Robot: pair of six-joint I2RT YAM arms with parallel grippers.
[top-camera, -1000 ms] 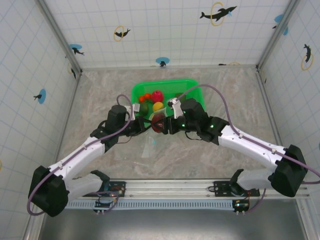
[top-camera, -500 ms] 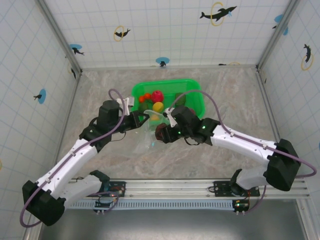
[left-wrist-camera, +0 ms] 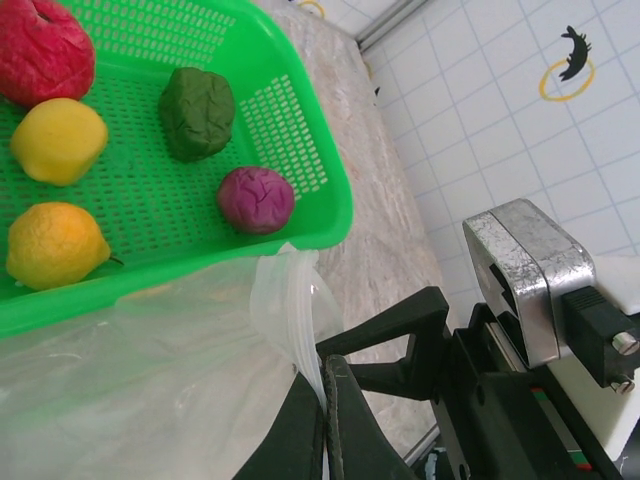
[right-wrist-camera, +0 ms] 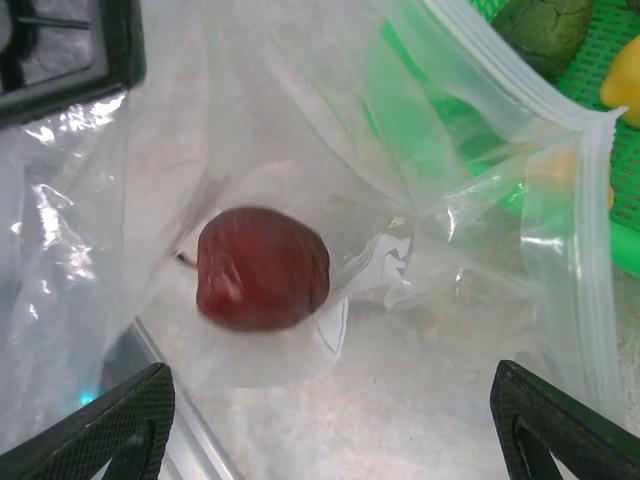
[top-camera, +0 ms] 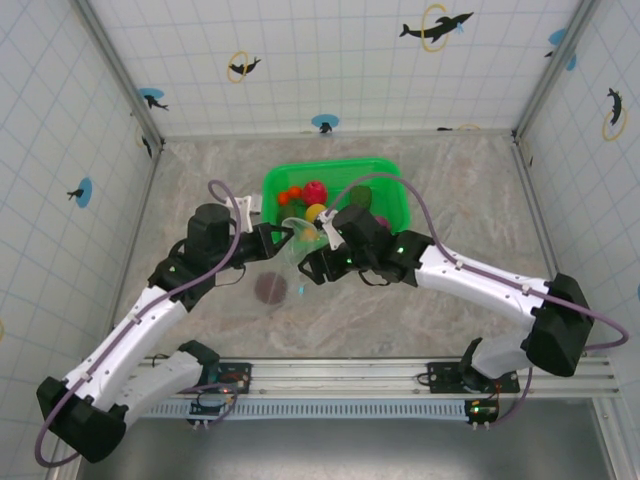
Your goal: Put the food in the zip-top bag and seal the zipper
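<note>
A maroon fruit [top-camera: 270, 288] lies low in the clear bag [right-wrist-camera: 120, 250], closest to the arm bases. The right claw [right-wrist-camera: 330, 425] hovers just above it, released, its fingers spread wide and holding nothing. Just to the left, the left claw [left-wrist-camera: 325, 400] is clenched on the bag's upper edge. It pinches the pale zipper [left-wrist-camera: 290, 330] strip and holds the mouth up off the table [top-camera: 450, 180]. The mouth gapes between the two claws, its rim just in front of the near wall of the green basket [left-wrist-camera: 300, 150]. Farther back, more food sits in the basket: an orange fruit [left-wrist-camera: 50, 245] and a purple one [left-wrist-camera: 256, 200] nearest the bag. Behind them are a yellow one [left-wrist-camera: 58, 140], a dark green one [left-wrist-camera: 197, 112] and a red one [left-wrist-camera: 40, 45].
</note>
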